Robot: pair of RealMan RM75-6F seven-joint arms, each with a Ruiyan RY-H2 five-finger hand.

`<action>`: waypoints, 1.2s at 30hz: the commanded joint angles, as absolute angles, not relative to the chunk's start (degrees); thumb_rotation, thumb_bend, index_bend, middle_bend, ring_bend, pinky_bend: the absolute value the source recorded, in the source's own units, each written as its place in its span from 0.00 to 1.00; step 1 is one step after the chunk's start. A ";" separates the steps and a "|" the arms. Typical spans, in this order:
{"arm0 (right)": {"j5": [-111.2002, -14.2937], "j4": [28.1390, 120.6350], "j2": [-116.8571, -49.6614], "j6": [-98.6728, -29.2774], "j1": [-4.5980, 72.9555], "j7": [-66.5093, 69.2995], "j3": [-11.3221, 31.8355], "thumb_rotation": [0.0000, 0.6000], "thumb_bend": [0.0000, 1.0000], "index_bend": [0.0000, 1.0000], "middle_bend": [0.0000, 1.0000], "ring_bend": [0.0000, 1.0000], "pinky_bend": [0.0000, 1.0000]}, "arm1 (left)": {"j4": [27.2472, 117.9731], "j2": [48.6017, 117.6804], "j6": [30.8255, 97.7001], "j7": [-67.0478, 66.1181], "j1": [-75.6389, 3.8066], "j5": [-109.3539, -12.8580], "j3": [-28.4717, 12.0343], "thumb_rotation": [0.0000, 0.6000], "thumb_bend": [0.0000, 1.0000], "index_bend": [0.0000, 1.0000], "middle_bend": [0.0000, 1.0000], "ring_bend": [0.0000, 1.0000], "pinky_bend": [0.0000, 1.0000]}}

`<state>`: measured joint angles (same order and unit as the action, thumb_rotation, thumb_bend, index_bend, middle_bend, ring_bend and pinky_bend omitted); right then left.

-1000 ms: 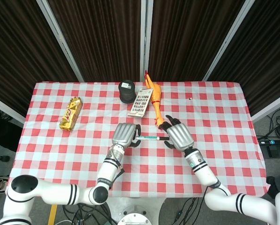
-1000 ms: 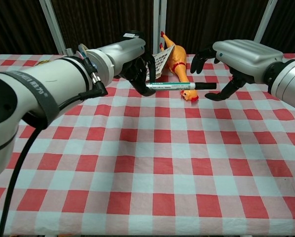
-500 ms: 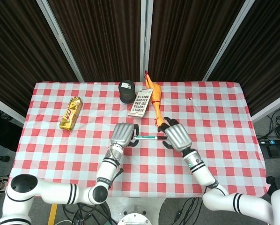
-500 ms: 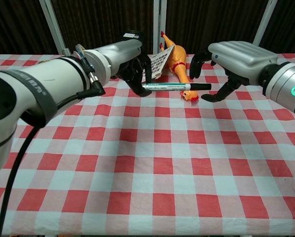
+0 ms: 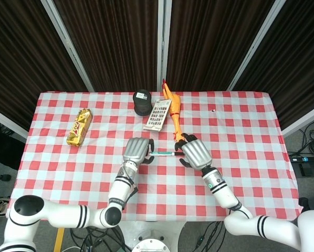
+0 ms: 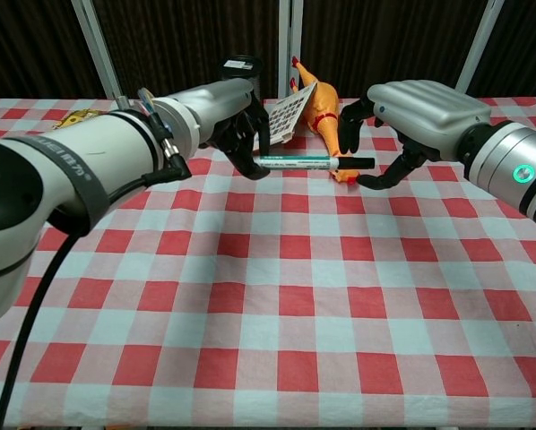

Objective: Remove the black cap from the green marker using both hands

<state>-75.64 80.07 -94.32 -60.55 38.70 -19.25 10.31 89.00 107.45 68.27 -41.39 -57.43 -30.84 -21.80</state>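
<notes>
The green marker [image 6: 295, 162] hangs level above the table, and my left hand [image 6: 237, 125] grips its left end. Its black cap [image 6: 353, 162] points right, into my right hand [image 6: 411, 107]. That hand's fingers hang above the cap and its thumb curls below it, with a gap showing on both sides. In the head view the marker [image 5: 164, 154] spans between the left hand [image 5: 137, 151] and the right hand [image 5: 195, 154] near the table's middle.
A rubber chicken [image 6: 322, 112] lies just behind the marker, beside a printed card [image 6: 286, 115]. A black cylinder [image 5: 142, 102] stands at the back. A gold snack bar [image 5: 79, 127] lies far left on the checkered tablecloth [image 6: 277, 296].
My right hand has moved left, so the cap now lies between its thumb and fingers. The left hand and the marker have drifted slightly left.
</notes>
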 commanded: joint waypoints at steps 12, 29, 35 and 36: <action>-76.17 78.83 -95.75 -61.32 39.00 -18.95 9.98 1.00 0.20 0.51 0.47 0.22 0.31 | 89.66 107.78 68.77 -41.23 -57.29 -30.98 -21.33 1.00 0.45 0.64 0.67 1.00 1.00; -76.61 77.98 -96.44 -61.98 39.10 -18.27 9.96 1.00 0.21 0.57 0.53 0.27 0.32 | 91.14 107.20 68.90 -40.75 -56.87 -30.49 -21.49 1.00 0.45 0.64 0.67 1.00 1.00; -76.96 77.52 -96.72 -62.60 39.10 -17.89 10.14 1.00 0.22 0.62 0.57 0.30 0.32 | 91.45 107.07 68.72 -40.66 -56.90 -30.14 -21.57 1.00 0.45 0.65 0.67 1.00 1.00; -77.04 77.41 -96.81 -62.77 39.08 -17.90 10.16 1.00 0.22 0.63 0.57 0.31 0.32 | 91.48 107.05 68.70 -40.66 -56.90 -30.04 -21.58 1.00 0.45 0.65 0.67 1.00 1.00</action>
